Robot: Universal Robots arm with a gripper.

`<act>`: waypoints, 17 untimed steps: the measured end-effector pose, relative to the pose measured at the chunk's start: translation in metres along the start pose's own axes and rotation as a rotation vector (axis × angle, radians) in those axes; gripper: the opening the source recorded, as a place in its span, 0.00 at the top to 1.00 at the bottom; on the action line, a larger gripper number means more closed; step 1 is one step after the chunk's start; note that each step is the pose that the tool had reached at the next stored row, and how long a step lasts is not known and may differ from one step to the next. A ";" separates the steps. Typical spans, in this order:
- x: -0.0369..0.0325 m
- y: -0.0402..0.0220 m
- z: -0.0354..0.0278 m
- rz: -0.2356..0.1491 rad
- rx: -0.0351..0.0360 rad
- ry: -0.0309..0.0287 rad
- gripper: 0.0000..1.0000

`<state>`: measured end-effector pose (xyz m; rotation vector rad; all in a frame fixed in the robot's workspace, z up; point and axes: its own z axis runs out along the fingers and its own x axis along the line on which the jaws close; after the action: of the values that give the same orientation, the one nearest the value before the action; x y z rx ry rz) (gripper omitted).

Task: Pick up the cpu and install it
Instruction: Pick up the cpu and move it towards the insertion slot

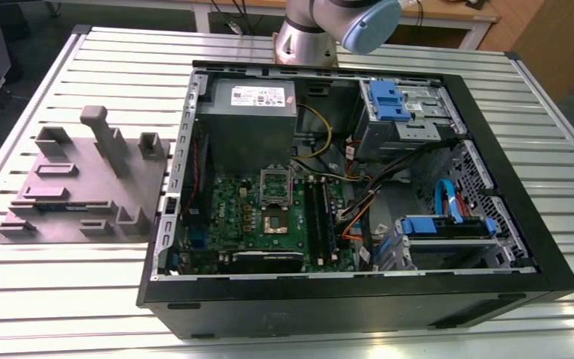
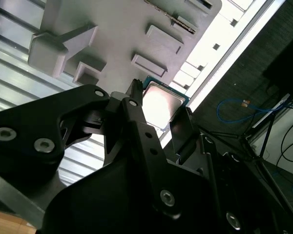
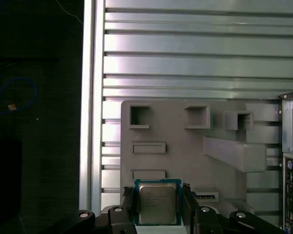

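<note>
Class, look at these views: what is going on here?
A robot arm's end effector is closed on the cpu, gripping two opposite edges, over the grey parts tray on the slatted table. The open computer case sits beside the tray. Its motherboard socket looks empty, so the cpu is not yet installed.

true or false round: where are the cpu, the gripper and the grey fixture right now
1. The gripper holds the cpu. True.
2. The cpu sits in the motherboard socket. False: it is in the gripper, over the grey fixture.
3. The computer case is open, its inside showing. True.
4. The grey fixture lies inside the case. False: it lies on the slatted table, beside the case on the exterior view's left.
</note>
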<state>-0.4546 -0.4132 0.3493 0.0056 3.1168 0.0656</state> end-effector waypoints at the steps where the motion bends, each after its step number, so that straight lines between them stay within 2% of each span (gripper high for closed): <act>1: -0.0002 0.0001 -0.0001 0.000 0.0001 0.0002 0.53; 13: -0.0030 0.0000 0.0000 0.000 -0.0001 0.0000 0.53; 17: -0.0033 0.0002 -0.0039 0.000 0.0002 0.0000 0.53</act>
<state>-0.4514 -0.4132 0.3533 0.0057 3.1167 0.0653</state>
